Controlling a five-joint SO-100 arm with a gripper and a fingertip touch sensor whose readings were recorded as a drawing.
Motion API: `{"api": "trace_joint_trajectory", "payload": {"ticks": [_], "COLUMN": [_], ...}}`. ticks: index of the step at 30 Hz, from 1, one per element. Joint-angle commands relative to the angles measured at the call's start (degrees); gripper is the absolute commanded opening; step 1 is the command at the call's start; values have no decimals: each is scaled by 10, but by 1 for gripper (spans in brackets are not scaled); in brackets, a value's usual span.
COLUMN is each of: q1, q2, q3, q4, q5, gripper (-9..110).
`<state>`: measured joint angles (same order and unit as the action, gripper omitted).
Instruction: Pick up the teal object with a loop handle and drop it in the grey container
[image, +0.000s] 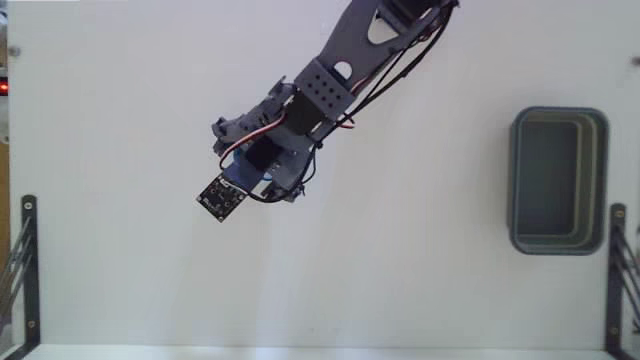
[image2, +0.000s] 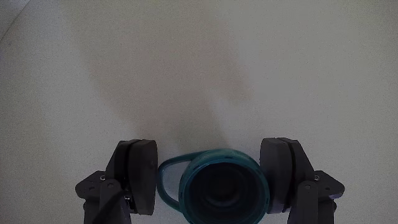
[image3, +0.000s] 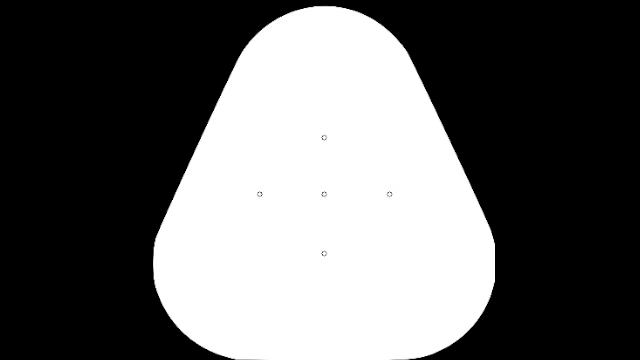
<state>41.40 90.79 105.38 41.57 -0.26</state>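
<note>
In the wrist view the teal object with a loop handle (image2: 224, 186) sits upright on the white table, its dark hollow facing the camera. My gripper (image2: 211, 177) straddles it. The right finger (image2: 283, 174) is beside its round wall and the left finger (image2: 140, 177) is beside the loop handle (image2: 166, 183). In the fixed view my gripper (image: 245, 165) points down left of centre, and the arm covers the teal object there. The grey container (image: 515, 180) stands far off at the right edge, and I see nothing inside it.
White tabletop (image: 420, 270) stretches between my gripper and the grey container. Black metal brackets stand at the lower left (image: 25, 260) and lower right (image: 615, 270) corners of the fixed view. The arm (image: 380, 40) reaches in from the top.
</note>
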Motion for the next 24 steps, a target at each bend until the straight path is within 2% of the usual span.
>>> {"api": "trace_joint_trajectory", "payload": {"ticks": [1, 24], "q1": [15, 15], "q2": [13, 2], "q3": [5, 36], "q4": [-10, -51], "q5": [3, 3], "gripper": [110, 110]}}
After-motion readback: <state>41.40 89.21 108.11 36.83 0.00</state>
